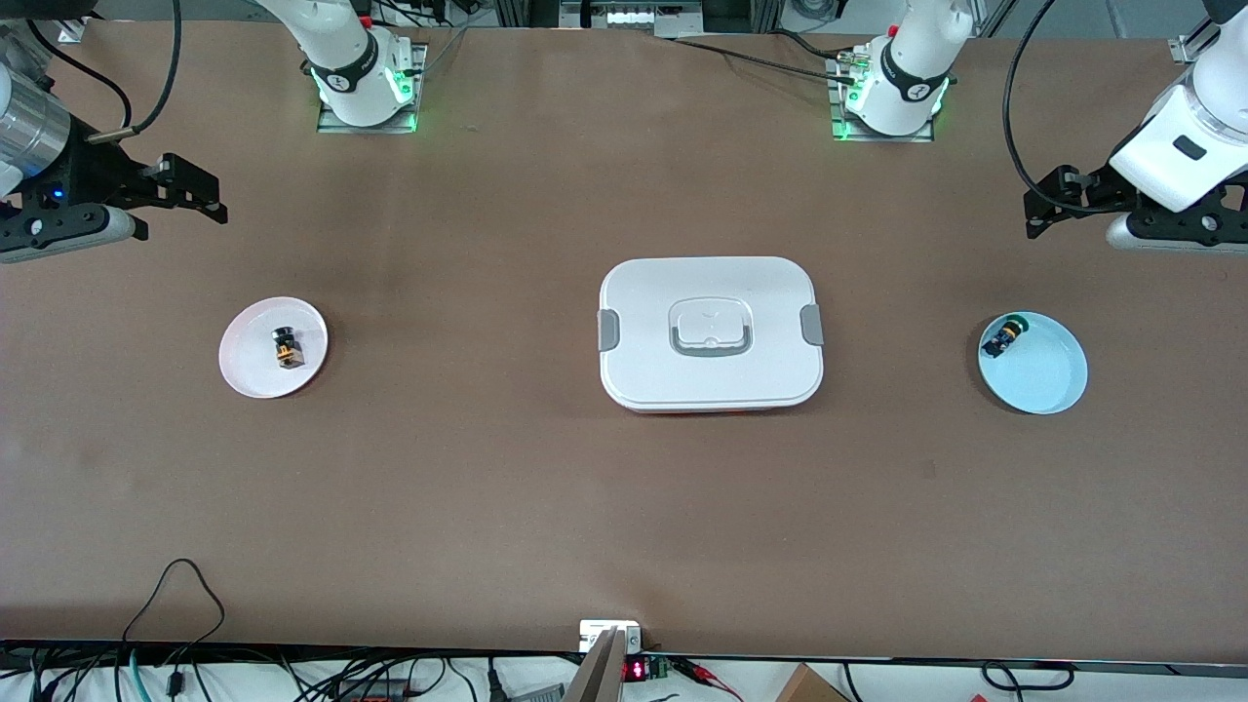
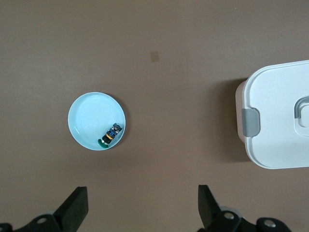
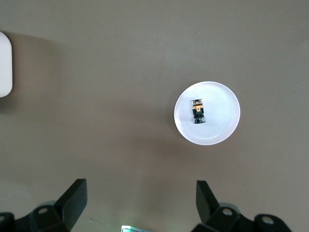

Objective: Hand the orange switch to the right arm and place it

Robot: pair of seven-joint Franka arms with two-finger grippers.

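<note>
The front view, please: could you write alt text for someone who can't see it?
A closed white lidded box sits mid-table between a pink dish holding an orange-banded switch at the right arm's end, and a pale blue dish holding a green-capped switch at the left arm's end. The open right gripper and left gripper hover empty at the table's ends.

The orange switch point(image 1: 286, 347) lies on a plate point(image 1: 249, 375) below the right gripper point(image 1: 210, 200). Another switch point(image 1: 1004, 337) lies in a dish point(image 1: 1048, 380) below the left gripper point(image 1: 1035, 210); a lidded box point(image 1: 710, 380) sits between them.
</note>
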